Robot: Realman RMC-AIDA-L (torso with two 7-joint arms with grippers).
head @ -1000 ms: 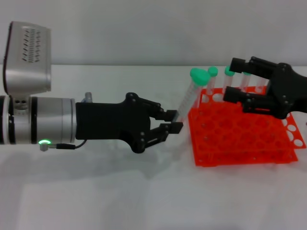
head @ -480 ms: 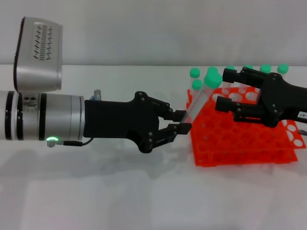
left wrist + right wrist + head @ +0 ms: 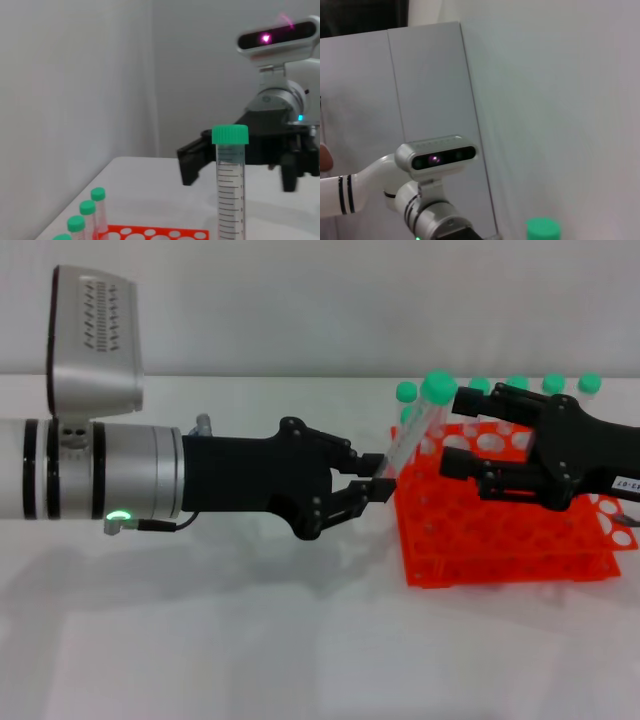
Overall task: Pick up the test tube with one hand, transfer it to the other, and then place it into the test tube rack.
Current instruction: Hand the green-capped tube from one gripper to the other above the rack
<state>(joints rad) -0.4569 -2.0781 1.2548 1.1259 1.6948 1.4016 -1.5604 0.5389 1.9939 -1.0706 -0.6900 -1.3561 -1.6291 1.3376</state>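
The left gripper [image 3: 378,483] reached in from the left side of the head view, and its two black fingers were closed on the lower end of the test tube [image 3: 413,434]. The tube was tilted, with its green cap [image 3: 438,388] higher and leaning toward the right gripper [image 3: 461,429]. Its lower part was just beside the left edge of the test tube rack [image 3: 500,530], which stood on the white table [image 3: 250,640].

The right gripper came from the right side, above the rack. Its fingers were spread wide, one near the cap and one lower beside the tube; it was not possible to see if they touched it. In the left wrist view the tube [image 3: 230,185] stood in front of the open right gripper [image 3: 240,160]. Other green-capped tubes [image 3: 553,388] stood in the back row of the rack.
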